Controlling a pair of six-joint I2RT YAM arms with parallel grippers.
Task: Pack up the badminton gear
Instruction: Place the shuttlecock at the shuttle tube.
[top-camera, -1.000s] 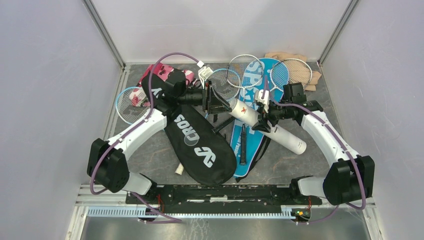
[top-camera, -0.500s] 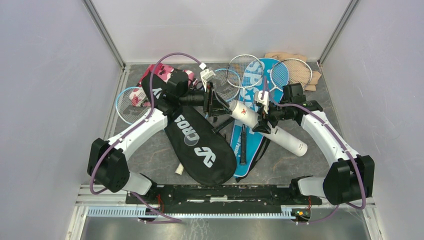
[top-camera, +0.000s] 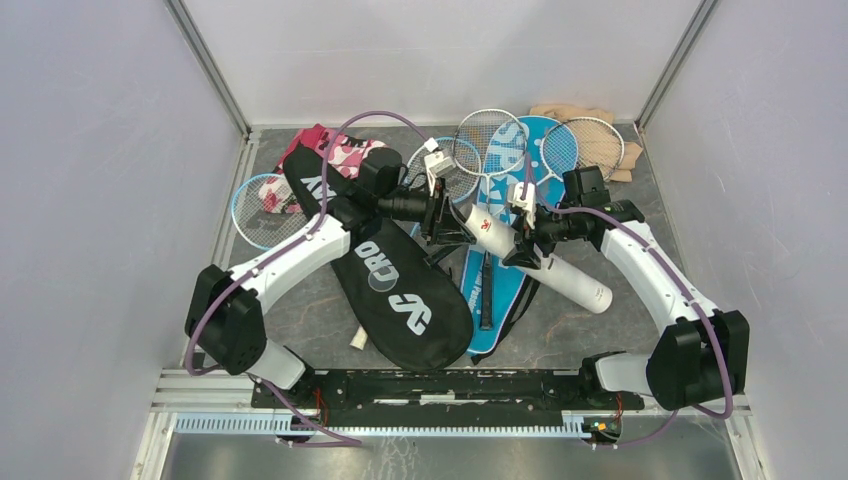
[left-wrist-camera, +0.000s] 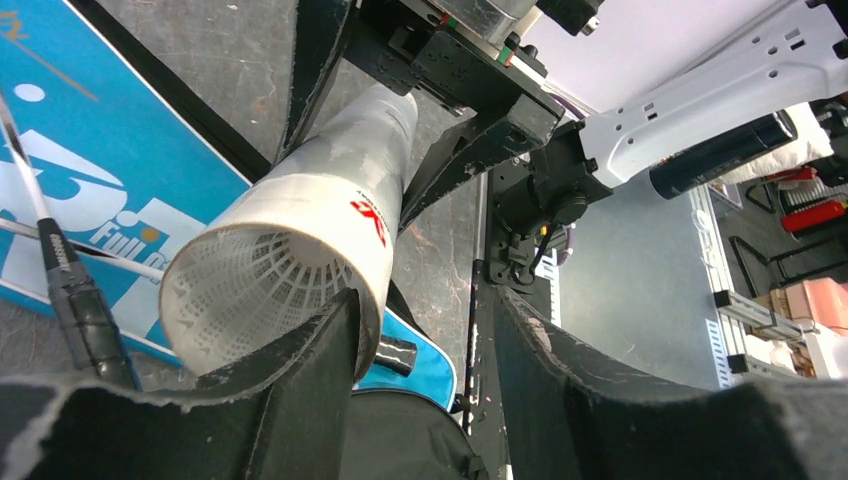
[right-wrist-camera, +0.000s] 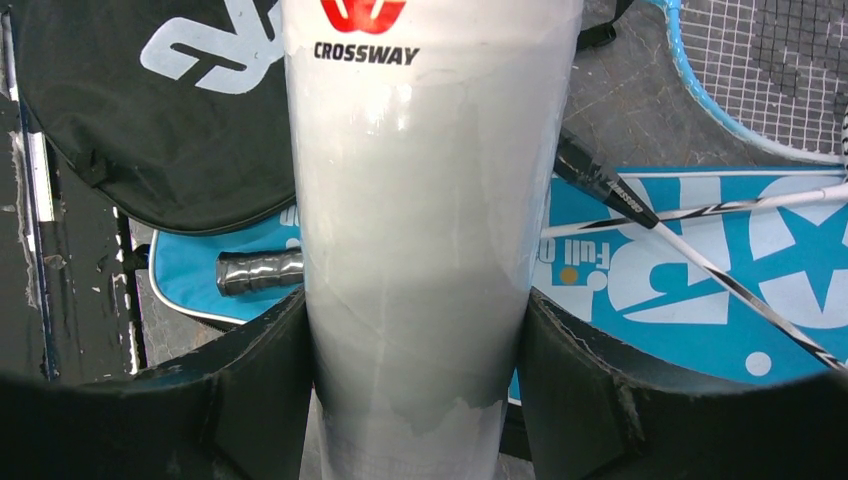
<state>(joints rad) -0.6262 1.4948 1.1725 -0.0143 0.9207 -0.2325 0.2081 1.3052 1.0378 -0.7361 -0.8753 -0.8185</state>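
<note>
right gripper clamps smooth cylindrical white tube | left gripper parted beside its round mouth

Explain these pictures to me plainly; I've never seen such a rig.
These are two white robot arms bolted at the near edge of the table. One picture looks down from above; the other two come from cameras on the wrists. On the table lie rackets, a black cover, a blue cover, a pink cloth and a beige cloth. The right fingers clamp a long white tube around its middle. The left fingers stand open at the tube's open end, where a plastic shuttlecock sits inside.
</note>
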